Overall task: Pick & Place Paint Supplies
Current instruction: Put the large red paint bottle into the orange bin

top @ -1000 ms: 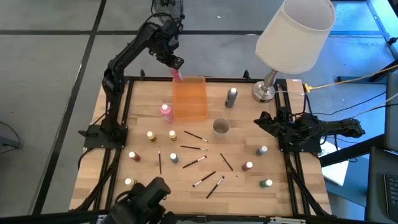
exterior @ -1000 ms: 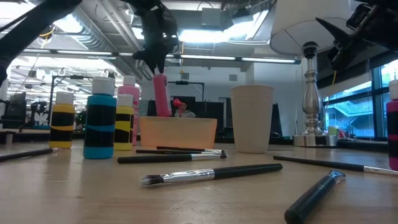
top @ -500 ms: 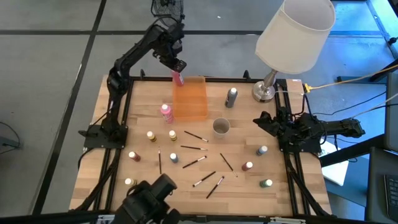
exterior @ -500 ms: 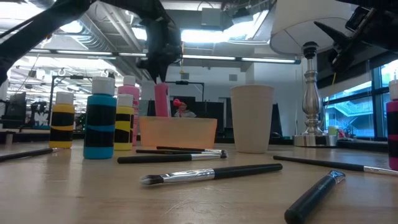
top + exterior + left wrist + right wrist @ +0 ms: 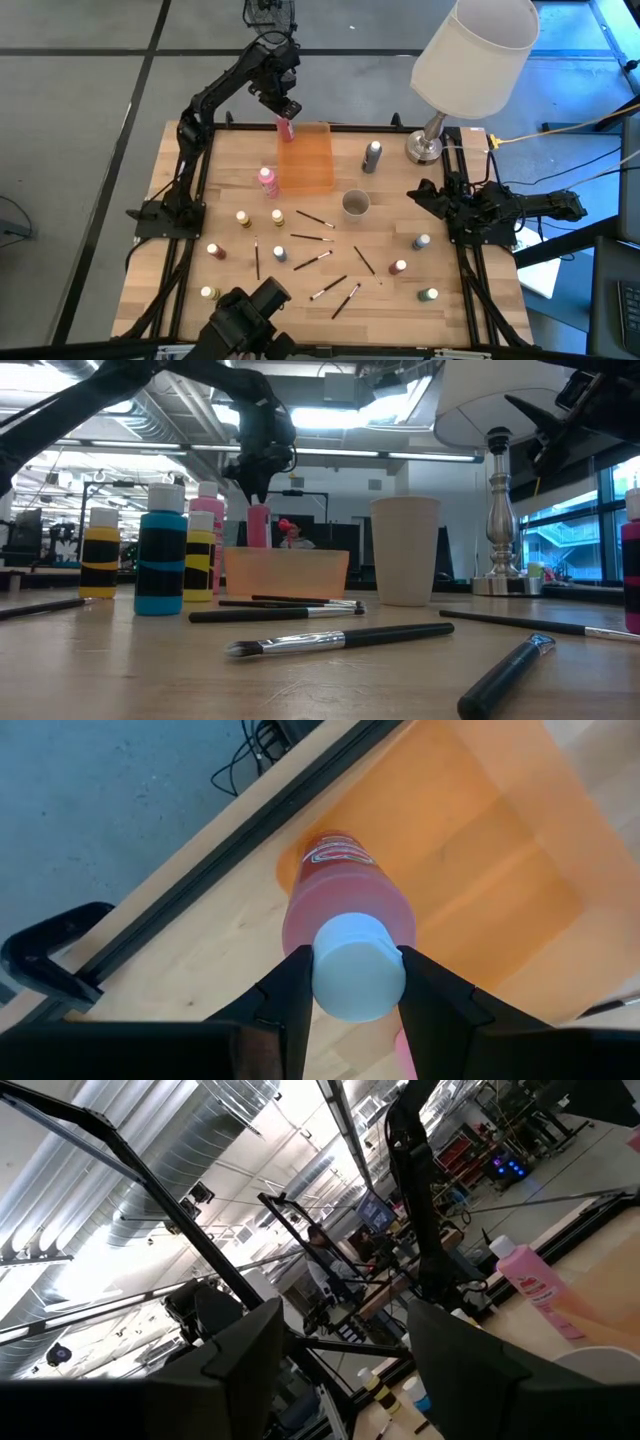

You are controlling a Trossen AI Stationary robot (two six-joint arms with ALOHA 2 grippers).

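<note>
Right now, starting at my left, a yellow bottle [image 5: 207, 293] stands near the counter's [image 5: 395, 210] front corner, with a red one [image 5: 217, 251] and two more yellow ones [image 5: 243, 218] [image 5: 277, 217] further in. A pink bottle [image 5: 267, 179] stands just beside the orange tray [image 5: 305, 160], on its left. The left gripper [image 5: 283, 109] hangs over the tray's far left corner, its jaws pinching the white cap of a second pink bottle [image 5: 347, 913]. In the left wrist view that bottle hangs cap-up with its base at the tray's corner; I cannot tell whether it touches the tray floor. In the low view it shows upright behind the tray's [image 5: 287, 572] near wall.

Toward the middle, several dark-handled paintbrushes [image 5: 312, 259] lie scattered in front of the tray, with a blue bottle [image 5: 281, 254] among them. The round grey cup [image 5: 355, 205] sits just right of the tray's near end, and a grey bottle [image 5: 372, 156] stands beyond it, near the lamp [image 5: 470, 62] at the far right corner.

Further right, another blue bottle [image 5: 422, 242], a red one [image 5: 398, 268] and a green one [image 5: 428, 295] stand in a loose column. The right gripper [image 5: 422, 193] waits at the counter's right edge, its jaws spread and empty.
</note>
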